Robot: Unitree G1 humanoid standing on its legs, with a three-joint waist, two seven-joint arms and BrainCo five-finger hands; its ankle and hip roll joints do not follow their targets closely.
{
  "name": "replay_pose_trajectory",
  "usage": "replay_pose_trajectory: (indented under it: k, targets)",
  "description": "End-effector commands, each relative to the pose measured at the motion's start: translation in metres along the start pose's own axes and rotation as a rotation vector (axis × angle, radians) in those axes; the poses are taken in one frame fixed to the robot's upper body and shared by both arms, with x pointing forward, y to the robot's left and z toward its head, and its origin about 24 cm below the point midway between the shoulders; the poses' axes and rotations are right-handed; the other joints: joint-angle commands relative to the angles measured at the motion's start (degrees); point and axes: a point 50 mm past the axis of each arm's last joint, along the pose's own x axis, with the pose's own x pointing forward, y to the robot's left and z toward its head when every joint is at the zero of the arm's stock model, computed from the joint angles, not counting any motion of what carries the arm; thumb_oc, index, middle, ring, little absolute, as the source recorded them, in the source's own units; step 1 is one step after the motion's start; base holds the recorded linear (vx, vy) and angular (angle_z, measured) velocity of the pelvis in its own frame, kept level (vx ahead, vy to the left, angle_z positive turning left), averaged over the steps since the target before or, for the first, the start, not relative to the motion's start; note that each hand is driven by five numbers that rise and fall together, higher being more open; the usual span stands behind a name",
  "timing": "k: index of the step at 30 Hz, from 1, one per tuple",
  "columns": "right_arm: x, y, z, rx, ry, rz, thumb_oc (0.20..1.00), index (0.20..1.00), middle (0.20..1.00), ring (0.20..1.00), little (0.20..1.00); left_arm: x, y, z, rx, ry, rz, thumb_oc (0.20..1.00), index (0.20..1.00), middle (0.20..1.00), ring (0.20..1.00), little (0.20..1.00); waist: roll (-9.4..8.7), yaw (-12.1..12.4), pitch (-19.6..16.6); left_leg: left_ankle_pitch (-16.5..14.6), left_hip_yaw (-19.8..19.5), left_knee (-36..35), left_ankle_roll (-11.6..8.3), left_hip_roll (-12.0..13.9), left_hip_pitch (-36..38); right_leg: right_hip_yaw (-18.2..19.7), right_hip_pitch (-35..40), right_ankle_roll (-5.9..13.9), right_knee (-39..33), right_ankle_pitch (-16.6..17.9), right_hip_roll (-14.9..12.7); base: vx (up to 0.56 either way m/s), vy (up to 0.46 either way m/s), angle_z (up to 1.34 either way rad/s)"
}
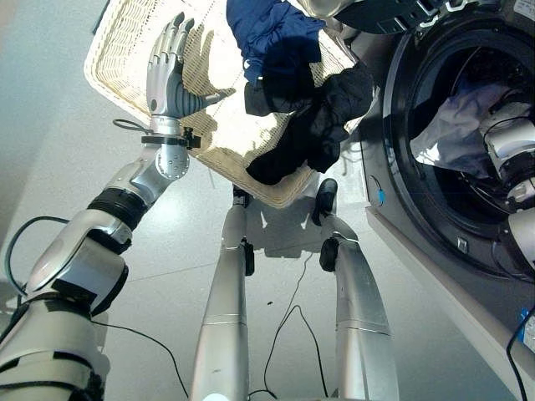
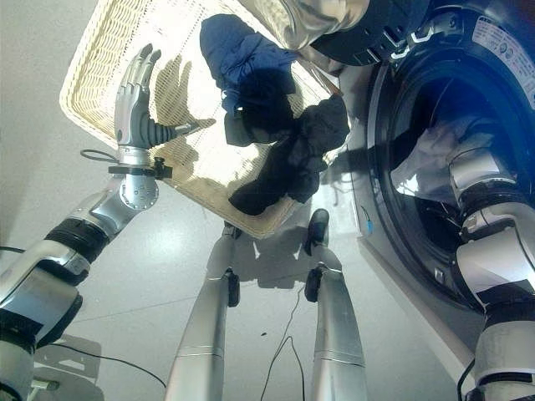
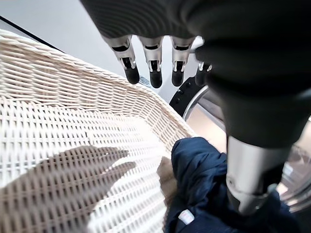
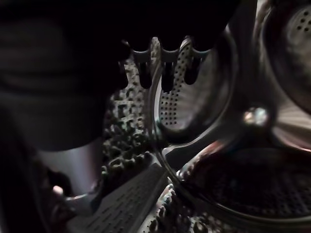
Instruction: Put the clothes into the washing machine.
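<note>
A pale wicker basket stands on the floor to the left of the washing machine. In it lies a navy garment, and a black garment hangs over the basket's near rim beside the machine. My left hand hovers open above the bare wicker, its straight fingers apart from the navy garment. A white cloth lies inside the drum. My right arm reaches into the drum past that cloth. There my right hand has straight fingers near the perforated drum wall and holds nothing.
The machine's round door stands open above the basket's far right corner. Grey floor spreads to the left of and in front of the basket. The machine's front panel runs along the right side.
</note>
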Motion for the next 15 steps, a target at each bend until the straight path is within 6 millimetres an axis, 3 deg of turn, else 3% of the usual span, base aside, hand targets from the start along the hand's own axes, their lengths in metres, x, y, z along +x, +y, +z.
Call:
replay_pose_trajectory:
  k: [1,15]
  targets:
    - [0.032,-0.038,-0.005,-0.1,-0.148,-0.177,1.0,1.0,1.0,1.0,1.0,0.017,0.007,0.011,-0.009,-0.049,0.064,1.0,1.0,1.0,1.0,1.0,0.46,-0.78,-1.12,-11.34,1.34,8.11,-0.48,-1.04,0.31,-2.0,4.36,6.29,-11.79,8.19,3.07,0.0,0.0,0.0]
    - [-0.007,-0.004,0.016,0.019,-0.321,-0.045,1.0,1.0,1.0,1.0,1.0,0.034,0.005,0.026,0.105,-0.144,0.07,1.0,1.0,1.0,1.0,1.0,1.26,-1.87,-1.12,-11.77,2.01,7.79,-0.98,-1.21,0.26,-1.2,3.59,6.49,-11.89,7.62,2.88,0.0,0.007,0.0]
